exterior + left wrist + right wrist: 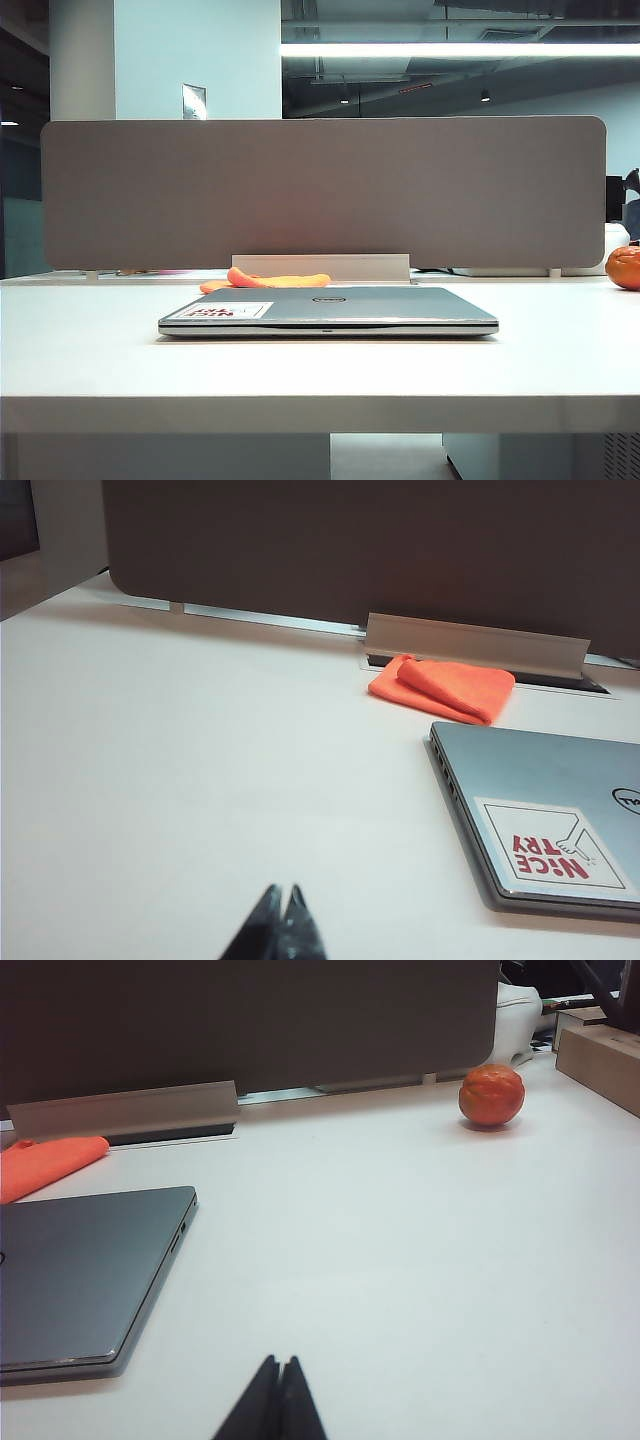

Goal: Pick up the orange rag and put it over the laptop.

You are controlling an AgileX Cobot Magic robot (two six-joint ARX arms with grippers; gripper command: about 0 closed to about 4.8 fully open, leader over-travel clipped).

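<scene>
Since the orange rag (441, 687) sits folded behind the laptop (545, 810), you could easily drape it bunched up. Left gripper (280, 908) and right gripper (277, 1378) both hang pinched closed, empty, at the near edge.

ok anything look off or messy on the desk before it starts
Nothing damaged or spilled. The orange rag lies crumpled and folded over itself behind the closed laptop, not flat. An orange ball-like thing sits apart on the right. The left gripper and right gripper are shut, holding nothing.
</scene>
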